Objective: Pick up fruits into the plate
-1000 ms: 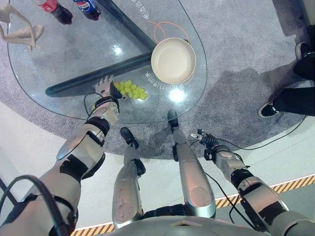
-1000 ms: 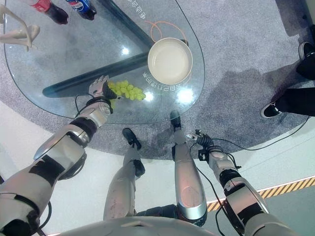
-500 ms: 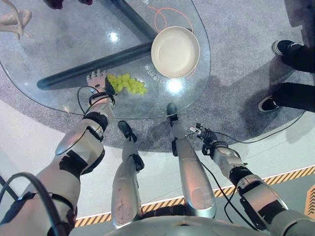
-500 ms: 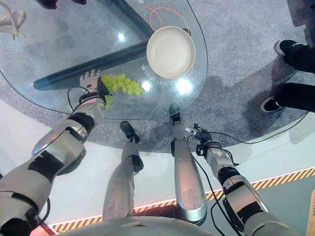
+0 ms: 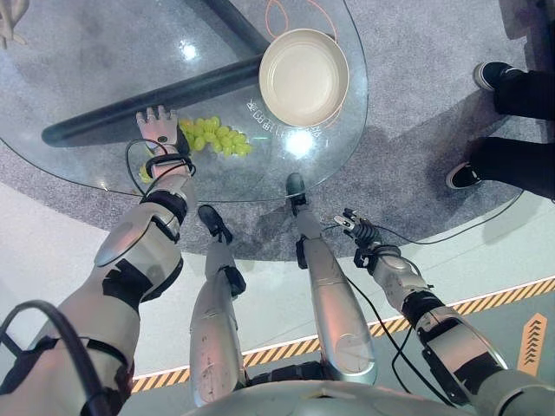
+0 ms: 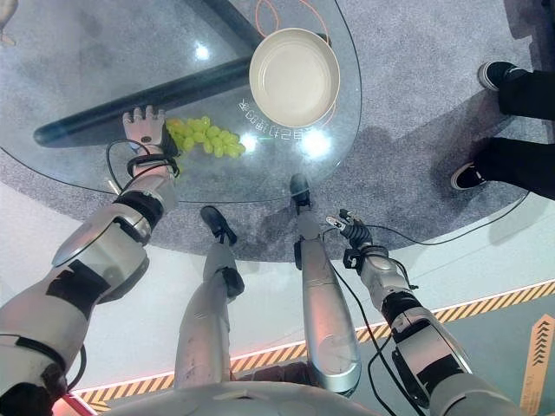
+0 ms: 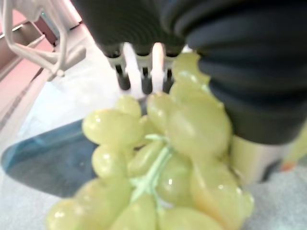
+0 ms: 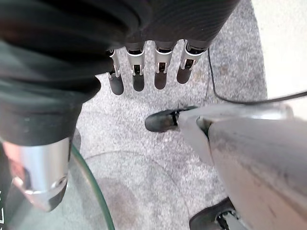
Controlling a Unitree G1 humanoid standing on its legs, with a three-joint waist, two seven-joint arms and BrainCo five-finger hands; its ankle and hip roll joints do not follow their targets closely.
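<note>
A bunch of green grapes point(image 5: 217, 139) lies on the glass table point(image 5: 78, 165), toward its near edge. My left hand point(image 5: 158, 128) is tilted over the glass at the bunch's left end, fingers point(image 7: 144, 76) straight and open, its thumb side against the grapes point(image 7: 158, 163). An empty cream plate point(image 5: 303, 76) with a raised rim stands on the table to the right of and beyond the grapes. My right hand point(image 5: 357, 232) hangs open, fingers point(image 8: 148, 72) relaxed, off the table over the grey carpet.
A dark beam point(image 5: 147, 100) runs under the glass behind the grapes. An orange cable loop point(image 5: 277, 13) lies behind the plate. A person's dark shoes point(image 5: 460, 176) and legs stand on the carpet at the right. A pale figure point(image 5: 9, 22) stands at the table's far left.
The whole picture has shifted, so the camera has moved and two bottles at the top have left the view. My left hand stays at the grapes' left end. My right hand hangs as before.
</note>
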